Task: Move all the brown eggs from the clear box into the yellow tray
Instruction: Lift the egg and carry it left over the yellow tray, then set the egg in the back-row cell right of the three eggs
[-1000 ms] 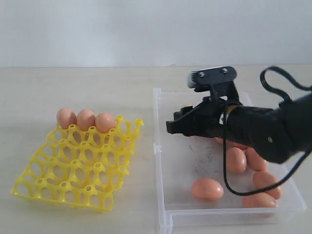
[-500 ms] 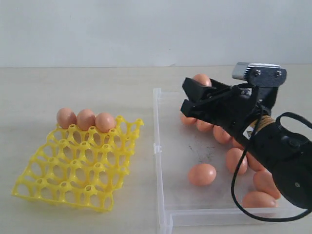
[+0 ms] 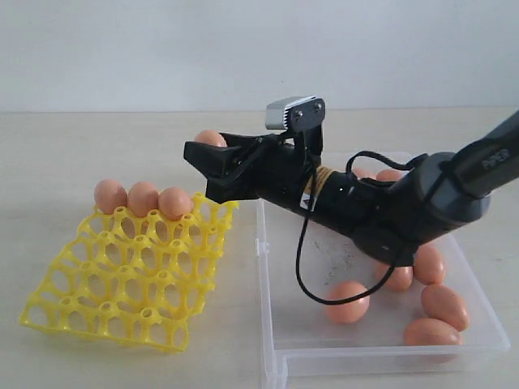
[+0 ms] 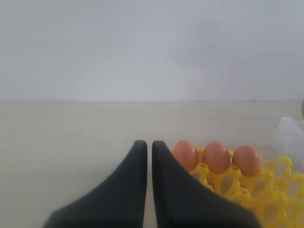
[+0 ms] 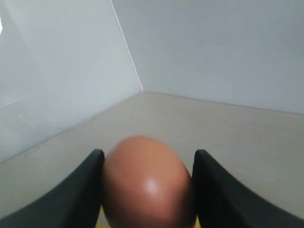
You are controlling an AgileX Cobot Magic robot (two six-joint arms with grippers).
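My right gripper (image 3: 203,167) is shut on a brown egg (image 3: 211,138) and hangs over the back right corner of the yellow tray (image 3: 122,284). In the right wrist view the same egg (image 5: 147,183) fills the gap between the black fingers (image 5: 85,190). Three brown eggs (image 3: 143,198) sit in the tray's back row. Several more eggs (image 3: 347,301) lie in the clear box (image 3: 269,324) to the right. My left gripper (image 4: 148,145) is shut and empty, just left of the tray's egg row (image 4: 216,156); the exterior view does not show it.
The right arm and its black cable (image 3: 302,267) stretch across the box's back left part. The tray's front rows (image 3: 105,312) are open cells. A pale wall stands behind the beige tabletop (image 3: 81,146).
The right gripper rose out of the clear box with an egg and swung left to the tray's back right corner. One loose egg in the box shifted slightly.
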